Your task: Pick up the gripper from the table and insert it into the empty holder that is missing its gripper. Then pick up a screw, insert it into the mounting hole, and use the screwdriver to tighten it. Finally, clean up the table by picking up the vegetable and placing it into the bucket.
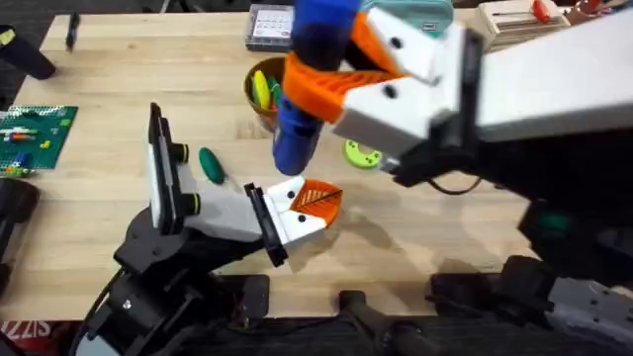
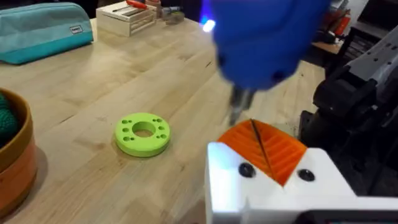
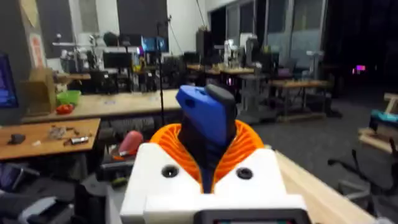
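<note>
Right now the right end effector [image 1: 331,84], white with orange ribbed pads, is clamped on the thick blue screwdriver [image 1: 302,94]. It holds the screwdriver up above the light wooden table [image 1: 109,213], with the tip pointing down. In the left wrist view the narrow pale tip [image 2: 239,106] hangs just above the small flat orange gripper [image 2: 267,146] with its ribbed face. I cannot tell if the tip touches it. In the right wrist view the blue handle [image 3: 205,121] sits tight between the two orange pads [image 3: 249,143].

The orange gripper sits in the white angular holder [image 1: 297,222] at the end of the small black-and-white arm [image 1: 168,183], near the middle of the table, right under the screwdriver. The left arm's base [image 1: 148,287] is at the lower left, and I cannot tell if the left end effector is apart or together.

The small glossy dark-green vegetable [image 1: 211,164] lies flat on the table, just beside the small arm and to the left of the screwdriver. It is well apart from the right end effector. The round ochre-yellow bucket [image 1: 259,91] stands behind the screwdriver, with yellow and green bits inside. A lime-green round disc with holes [image 1: 363,154] lies on the table under the right arm. A teal zipped pouch [image 2: 40,31] rests at the far side.
</note>
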